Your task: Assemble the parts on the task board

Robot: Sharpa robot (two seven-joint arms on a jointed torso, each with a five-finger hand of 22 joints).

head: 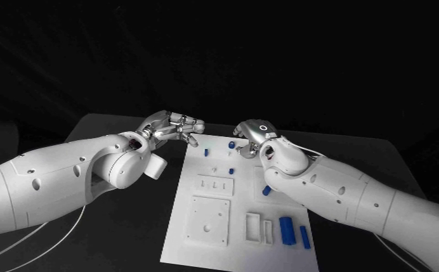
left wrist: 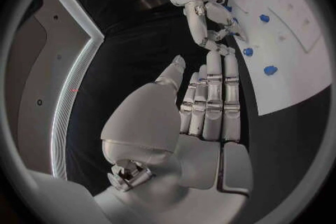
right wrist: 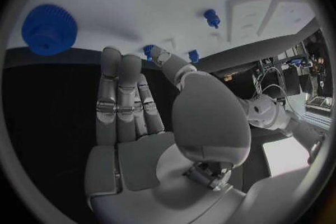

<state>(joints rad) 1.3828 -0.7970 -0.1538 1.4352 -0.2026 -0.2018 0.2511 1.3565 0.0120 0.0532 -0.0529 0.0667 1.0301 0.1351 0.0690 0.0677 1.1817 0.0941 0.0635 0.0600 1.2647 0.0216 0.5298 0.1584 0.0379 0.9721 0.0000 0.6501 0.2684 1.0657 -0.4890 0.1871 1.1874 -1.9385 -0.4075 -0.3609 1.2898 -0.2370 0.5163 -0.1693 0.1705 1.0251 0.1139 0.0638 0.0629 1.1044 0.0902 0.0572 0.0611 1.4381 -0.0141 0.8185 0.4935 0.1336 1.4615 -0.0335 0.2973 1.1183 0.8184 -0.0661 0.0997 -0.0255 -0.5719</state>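
Parts: small blue plastic pegs (head: 207, 152) stand near the upper edge of the board in the middle of the head view, another (head: 231, 170) just below them, one (head: 266, 190) beside the right forearm; two longer blue cylinders (head: 287, 230) lie at the board's lower right. A larger blue toothed gear (right wrist: 49, 29) sits at the upper left of the right wrist view.
Handling: they look light, rigid and smooth (my guess, likely to roll or slip). A pinch across a peg's sides, fingertips only, seems best.
Task board: flat white rectangular plate (head: 183, 221), centre to bottom of the head view, with raised white blocks and slotted frames in its lower half.
Right hand (head: 252, 134): over the board's upper edge, fingers bent down beside a peg; whether it pinches anything I cannot tell.
Left hand (head: 171, 126): just off the board's upper left corner, fingers curled, apparently holding nothing.
Table: black, matte surface (head: 110, 246) under the board.
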